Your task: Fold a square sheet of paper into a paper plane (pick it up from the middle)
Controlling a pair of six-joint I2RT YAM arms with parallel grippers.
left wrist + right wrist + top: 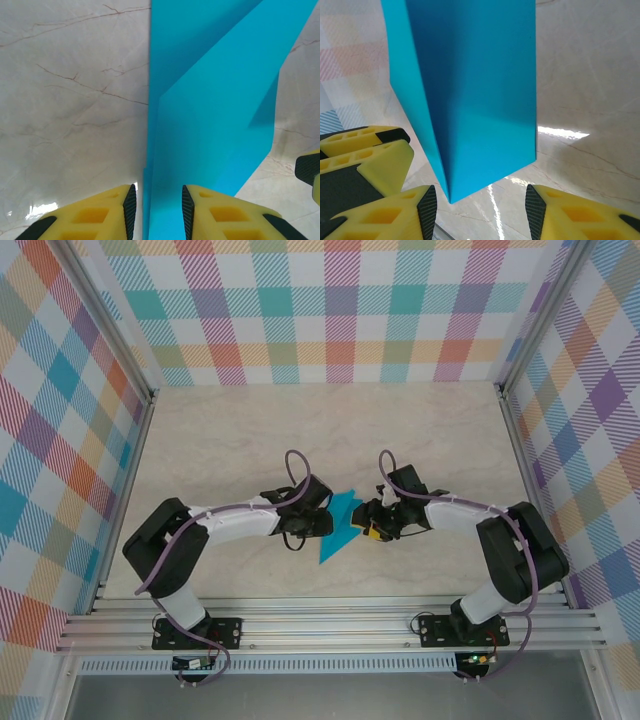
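Paper plane [338,528] is part-folded teal paper sitting on the marble-look tabletop [230,440], directly between the two grippers. Left gripper [312,526] is at its left edge and right gripper [370,531] at its right edge. The long axis runs near-to-far, across the line joining the grippers and leaning slightly right at the far end. The narrower tip points back toward the arm bases. On the left wrist cam, the left gripper [157,210] is spread. A straight folded edge of the paper plane [210,125] starts in the gap between its pads and runs straight away from it. A diagonal-edged flap lies right of that line, and neither pad is clamping the paper. On the right wrist cam, the right gripper [481,212] is also spread, wider. A corner of the paper plane [475,90] sits just ahead of the gap, nearer the left finger, and its pads are clear of the paper. A yellow finger of the left gripper [370,150] sits just beside it.
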